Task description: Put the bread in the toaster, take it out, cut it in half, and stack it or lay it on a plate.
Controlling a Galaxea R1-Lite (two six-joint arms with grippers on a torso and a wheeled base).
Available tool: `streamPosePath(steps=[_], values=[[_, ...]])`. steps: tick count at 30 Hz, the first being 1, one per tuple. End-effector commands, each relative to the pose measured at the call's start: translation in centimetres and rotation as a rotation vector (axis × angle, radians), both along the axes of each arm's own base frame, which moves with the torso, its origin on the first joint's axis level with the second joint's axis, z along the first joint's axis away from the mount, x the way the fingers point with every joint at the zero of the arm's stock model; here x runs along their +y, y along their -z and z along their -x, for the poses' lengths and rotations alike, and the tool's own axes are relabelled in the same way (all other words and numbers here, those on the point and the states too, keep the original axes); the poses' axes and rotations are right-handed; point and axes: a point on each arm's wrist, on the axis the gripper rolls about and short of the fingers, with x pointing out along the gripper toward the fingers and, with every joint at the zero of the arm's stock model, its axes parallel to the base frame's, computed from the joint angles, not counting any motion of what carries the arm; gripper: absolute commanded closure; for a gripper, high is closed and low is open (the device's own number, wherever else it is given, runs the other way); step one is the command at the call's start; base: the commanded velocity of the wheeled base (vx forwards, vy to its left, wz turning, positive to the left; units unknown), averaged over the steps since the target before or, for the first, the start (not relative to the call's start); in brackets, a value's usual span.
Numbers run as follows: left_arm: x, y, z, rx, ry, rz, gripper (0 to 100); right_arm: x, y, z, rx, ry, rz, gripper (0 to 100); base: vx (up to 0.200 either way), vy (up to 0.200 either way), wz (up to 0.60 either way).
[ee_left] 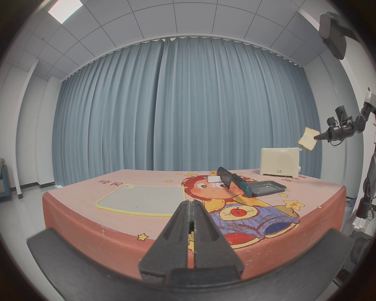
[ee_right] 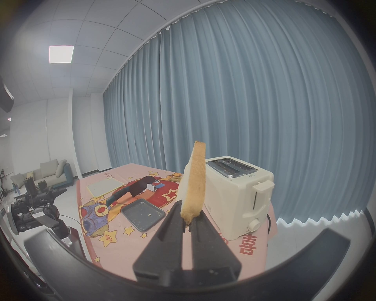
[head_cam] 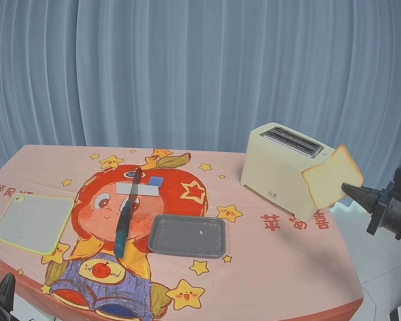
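Observation:
A slice of bread (head_cam: 332, 183) hangs in the air just right of the cream toaster (head_cam: 282, 170), held upright by one corner in my right gripper (head_cam: 348, 189), which is shut on it. In the right wrist view the bread (ee_right: 195, 182) stands edge-on between the fingers, beside the toaster (ee_right: 235, 195) with its two slots showing. The grey plate (head_cam: 187, 236) lies mid-table. A knife (head_cam: 126, 212) with a blue handle rests on a white block. My left gripper (ee_left: 191, 213) is shut and empty, low off the table's near left corner.
A white cutting board (head_cam: 33, 223) with a yellow rim lies at the table's left. The toaster's lever and knob (ee_right: 259, 203) face the table's right edge. A blue curtain hangs behind.

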Motion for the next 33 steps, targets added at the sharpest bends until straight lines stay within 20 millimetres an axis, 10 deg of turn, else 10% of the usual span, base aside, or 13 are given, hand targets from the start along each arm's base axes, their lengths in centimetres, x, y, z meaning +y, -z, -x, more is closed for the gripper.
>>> streamPosePath(steps=[1, 33], values=[[0.0, 0.5, 0.0, 0.0, 0.0, 0.0, 100, 0.0, 0.2, 0.1, 0.007, -0.001, 0.001, 100, 0.0, 0.0, 0.0], [0.0, 0.5, 0.0, 0.0, 0.0, 0.0, 100, -1.3, -0.1, -0.6, -0.193, 0.054, 0.058, 100, 0.0, 0.0, 0.0]])
